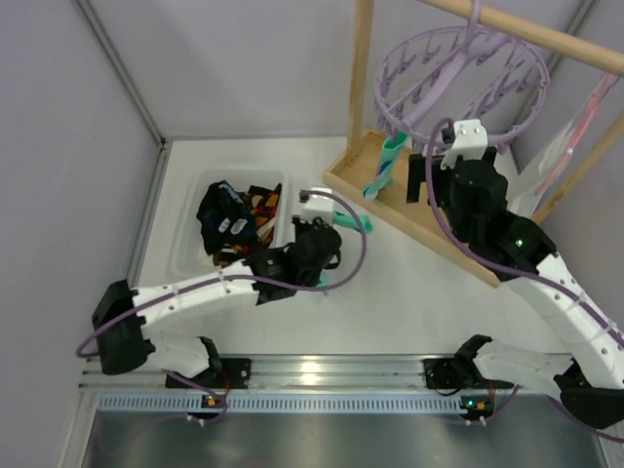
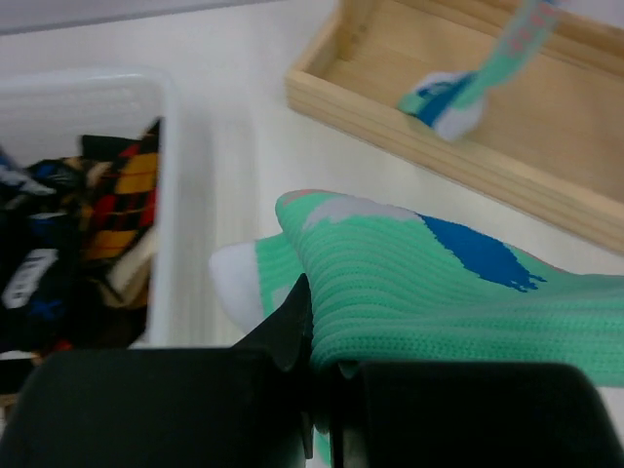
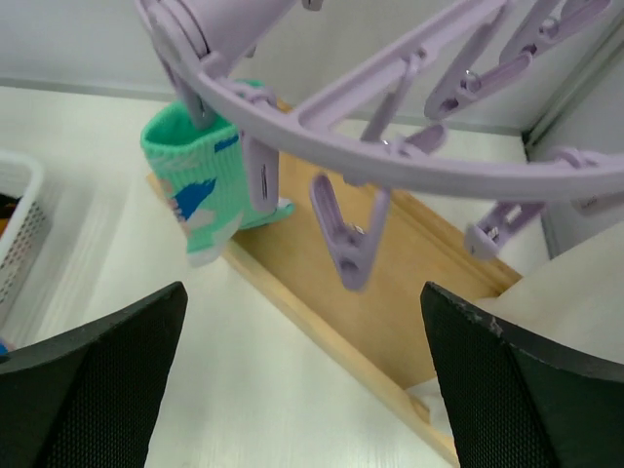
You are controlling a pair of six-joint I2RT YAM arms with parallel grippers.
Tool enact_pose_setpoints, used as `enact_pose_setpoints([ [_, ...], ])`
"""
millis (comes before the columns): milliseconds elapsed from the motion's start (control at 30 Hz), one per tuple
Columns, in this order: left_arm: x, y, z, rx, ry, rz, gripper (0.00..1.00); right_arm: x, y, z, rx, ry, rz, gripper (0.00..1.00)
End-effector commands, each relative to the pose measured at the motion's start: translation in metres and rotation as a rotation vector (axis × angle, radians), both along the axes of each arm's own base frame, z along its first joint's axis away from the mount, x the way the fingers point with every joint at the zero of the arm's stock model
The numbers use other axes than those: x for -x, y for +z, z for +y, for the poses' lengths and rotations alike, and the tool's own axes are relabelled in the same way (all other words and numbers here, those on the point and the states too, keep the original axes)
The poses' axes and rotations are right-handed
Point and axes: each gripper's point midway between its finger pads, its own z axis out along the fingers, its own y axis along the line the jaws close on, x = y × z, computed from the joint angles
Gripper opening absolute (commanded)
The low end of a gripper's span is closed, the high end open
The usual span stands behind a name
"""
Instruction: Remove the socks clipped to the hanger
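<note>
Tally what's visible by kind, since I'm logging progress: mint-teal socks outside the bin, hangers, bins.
Mint-teal socks outside the bin: 2, the clipped sock on the hanger and the held sock in the left claw
Hangers: 1
Bins: 1, its sock pile too tangled to count
Total: 4

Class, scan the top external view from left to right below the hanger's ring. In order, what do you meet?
white bin → left gripper, shut on the held mint sock → clipped mint sock, hanging from the hanger → right gripper, open.
</note>
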Motion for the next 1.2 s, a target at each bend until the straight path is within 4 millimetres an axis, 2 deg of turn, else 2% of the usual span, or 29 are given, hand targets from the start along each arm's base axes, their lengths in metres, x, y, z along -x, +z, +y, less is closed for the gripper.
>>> enact_pose_setpoints([
  [0, -0.014, 0.024, 0.081, -0.012, 0.160, 0.040, 0.00, 0.028, 0.012, 0.011, -0.165, 0.141, -0.037, 1.00],
  [33, -0.019, 0.040, 0.091, 0.009, 0.173, 0.037, 0.00, 0.033, 0.007, 0.013, -0.181, 0.164, -0.031, 0.99],
  [67, -0.021, 0.049, 0.106, 0.002, 0.194, 0.042, 0.00, 0.041, 0.011, 0.008, -0.199, 0.171, -0.048, 0.99],
  [100, -0.030, 0.062, 0.128, 0.013, 0.247, 0.031, 0.00, 0.045, 0.011, 0.007, -0.213, 0.179, -0.054, 0.99],
  [133, -0.036, 0.086, 0.137, 0.031, 0.259, 0.008, 0.00, 0.049, 0.006, 0.005, -0.220, 0.179, -0.051, 1.00],
  [167, -0.041, 0.096, 0.146, 0.032, 0.281, 0.002, 0.00, 0.052, 0.005, 0.003, -0.229, 0.180, -0.056, 0.99],
  [200, -0.051, 0.097, 0.165, 0.009, 0.327, 0.025, 0.00, 0.059, 0.010, -0.002, -0.250, 0.183, -0.080, 0.99],
  [233, -0.058, 0.118, 0.158, 0.071, 0.259, 0.032, 0.00, 0.061, 0.007, -0.004, -0.254, 0.184, -0.080, 0.99],
  [267, -0.065, 0.123, 0.164, 0.097, 0.261, 0.047, 0.00, 0.066, 0.010, -0.007, -0.267, 0.187, -0.096, 0.99],
  [300, -0.080, 0.125, 0.192, 0.113, 0.326, 0.064, 0.00, 0.068, 0.009, -0.007, -0.268, 0.192, -0.100, 0.99],
  [333, -0.094, 0.135, 0.199, 0.123, 0.346, 0.059, 0.00, 0.069, 0.006, -0.008, -0.267, 0.195, -0.097, 1.00],
  [367, -0.103, 0.133, 0.203, 0.127, 0.348, 0.077, 0.00, 0.070, 0.007, -0.008, -0.271, 0.200, -0.101, 1.00],
  [400, -0.114, 0.136, 0.222, 0.132, 0.390, 0.081, 0.00, 0.072, 0.008, -0.007, -0.278, 0.214, -0.105, 1.00],
  [467, -0.135, 0.131, 0.226, 0.147, 0.384, 0.107, 0.00, 0.075, 0.007, -0.004, -0.280, 0.235, -0.104, 1.00],
  [500, -0.143, 0.128, 0.240, 0.152, 0.415, 0.115, 0.00, 0.077, 0.007, -0.001, -0.282, 0.255, -0.103, 0.99],
  [533, -0.150, 0.123, 0.245, 0.142, 0.431, 0.124, 0.00, 0.077, 0.005, 0.001, -0.281, 0.268, -0.100, 0.99],
  [600, -0.162, 0.090, 0.256, 0.109, 0.495, 0.184, 0.00, 0.079, 0.001, 0.003, -0.288, 0.286, -0.105, 1.00],
  [667, -0.169, 0.053, 0.256, 0.105, 0.520, 0.263, 0.00, 0.082, 0.002, 0.005, -0.304, 0.308, -0.122, 0.99],
  [700, -0.165, 0.024, 0.260, 0.090, 0.550, 0.321, 0.00, 0.083, -0.005, 0.008, -0.306, 0.320, -0.111, 0.99],
  [767, -0.166, -0.013, 0.258, 0.128, 0.596, 0.376, 0.00, 0.086, -0.006, 0.011, -0.324, 0.348, -0.123, 1.00],
  [800, -0.159, -0.051, 0.260, 0.113, 0.614, 0.453, 0.00, 0.088, -0.011, 0.017, -0.335, 0.376, -0.117, 0.99],
  [867, -0.155, -0.087, 0.258, 0.143, 0.637, 0.522, 0.00, 0.089, -0.016, 0.020, -0.341, 0.394, -0.108, 0.99],
  [900, -0.150, -0.117, 0.260, 0.144, 0.672, 0.571, 0.00, 0.090, -0.021, 0.022, -0.341, 0.403, -0.098, 0.99],
  [967, -0.146, -0.142, 0.264, 0.141, 0.705, 0.613, 0.00, 0.092, -0.026, 0.023, -0.343, 0.412, -0.087, 0.99],
  [1000, -0.143, -0.162, 0.267, 0.129, 0.727, 0.650, 0.00, 0.093, -0.033, 0.024, -0.339, 0.418, -0.073, 1.00],
  [1100, -0.142, -0.185, 0.270, 0.134, 0.750, 0.699, 0.00, 0.097, -0.044, 0.022, -0.345, 0.419, -0.064, 0.99],
  [1167, -0.142, -0.188, 0.268, 0.138, 0.744, 0.712, 0.00, 0.100, -0.045, 0.020, -0.352, 0.421, -0.071, 0.99],
])
